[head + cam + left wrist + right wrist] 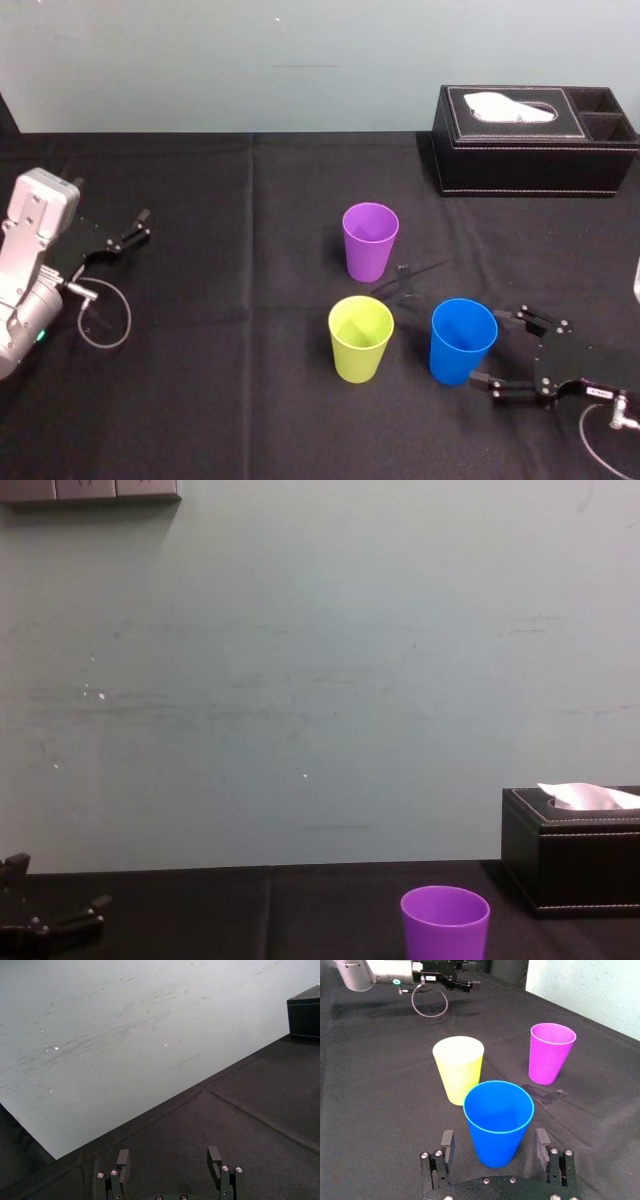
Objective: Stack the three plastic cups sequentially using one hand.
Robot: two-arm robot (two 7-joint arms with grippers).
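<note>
Three cups stand upright on the black cloth: the purple cup farthest back, the yellow-green cup in front of it, and the blue cup to that one's right. My right gripper is open at table height. Its two fingers stand just short of the blue cup, not yet around it. My left gripper is parked open at the far left, holding nothing.
A black tissue box sits at the back right, against the pale wall. A loop of grey cable hangs by the left arm. Bare black cloth lies between the left arm and the cups.
</note>
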